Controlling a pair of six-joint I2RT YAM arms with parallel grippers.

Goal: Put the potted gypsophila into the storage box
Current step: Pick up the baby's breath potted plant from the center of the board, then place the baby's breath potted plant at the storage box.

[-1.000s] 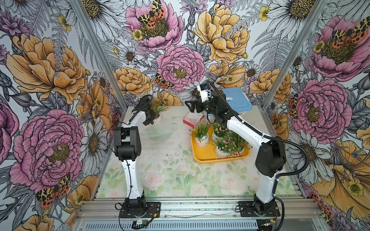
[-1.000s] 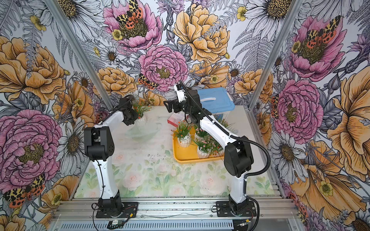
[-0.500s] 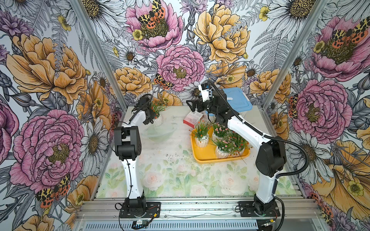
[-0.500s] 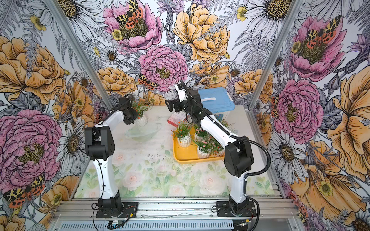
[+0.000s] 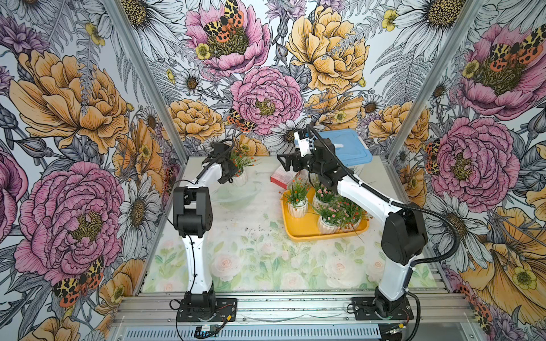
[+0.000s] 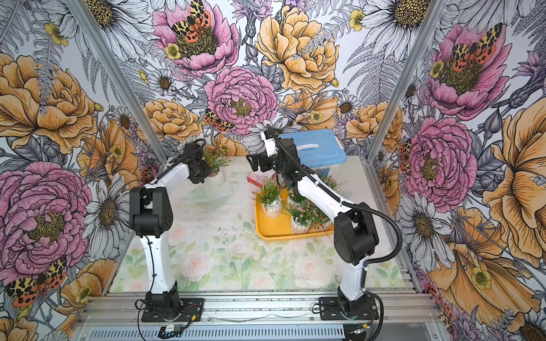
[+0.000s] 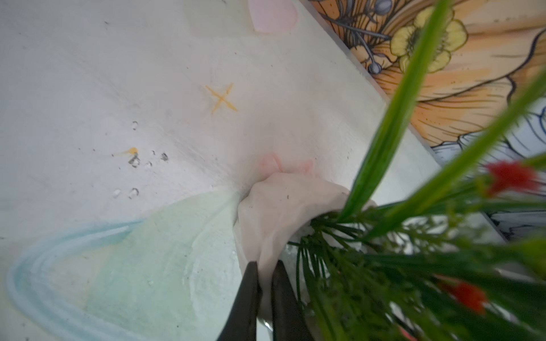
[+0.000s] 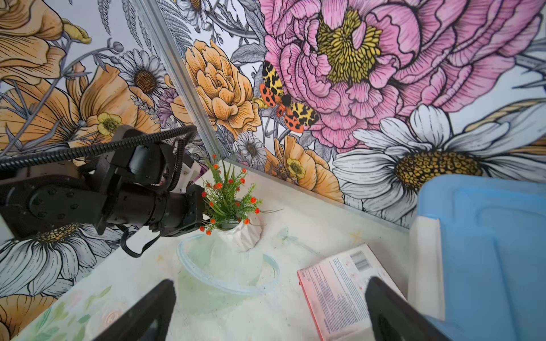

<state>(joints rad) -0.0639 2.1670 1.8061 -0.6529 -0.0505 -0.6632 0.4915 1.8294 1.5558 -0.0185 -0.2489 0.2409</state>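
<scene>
Left gripper (image 7: 265,267) tighter; ribbed white pot (image 7: 274,212)

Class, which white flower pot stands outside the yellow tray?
The pot with orange-red blossoms by the pale green print on the tabletop, gripped at its rim by the left end effector. The other pots stand in the tray.

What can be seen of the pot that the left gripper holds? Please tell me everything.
The pot is small, white and ribbed, matte like ceramic or plastic. Thin green sprigs with tiny orange-red blossoms rise from it. It is about upright near the far left corner of the table, by a pale green print on the tabletop. The left gripper has its jaws shut on the rim, one inside and one outside. I cannot tell whether the pot is lifted.
</scene>
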